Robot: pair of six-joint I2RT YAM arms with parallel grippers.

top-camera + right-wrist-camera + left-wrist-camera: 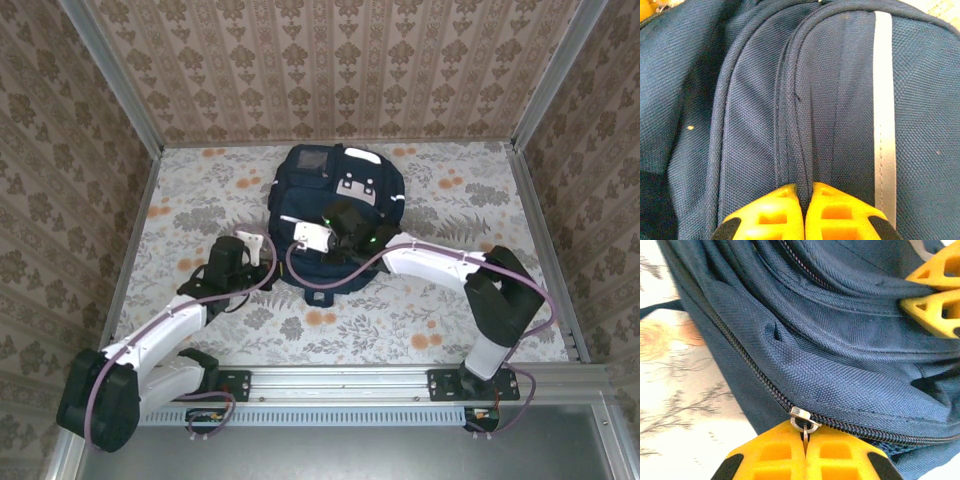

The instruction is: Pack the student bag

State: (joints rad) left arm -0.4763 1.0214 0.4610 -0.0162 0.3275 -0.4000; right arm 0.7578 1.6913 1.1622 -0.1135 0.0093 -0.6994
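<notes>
Top view: navy student bag [335, 190] lies flat on a floral-print desk [200, 190], and both arms reach in to it. The left end effector [805, 442] is at the bag's side edge, w/ the bag spreading ahead of it and to its right. Left wrist cam: its two yellow fingers are pressed together, no gap, pinching the small metal zipper pull [805, 432]. The silver zipper slider [803, 416] sits just beyond the fingertips, touching them. The zipper track [747, 362] runs away from the slider, up and to the left along the bag's edge; another stretch runs off to the right. Bare desk shows left of the fingers. The right end effector [805, 192] is on top of the bag, further in than the left one. Right wrist cam: its yellow fingers are closed tight on a raised fold of navy fabric at a seam, w/ cloth squeezed between the tips. A white reflective stripe [884, 115] runs straight ahead, just right of those fingers, parallel to the pinched seam. The right arm's yellow fingers also appear at the far right of the left wrist cam, pressed into the bag fabric.
</notes>
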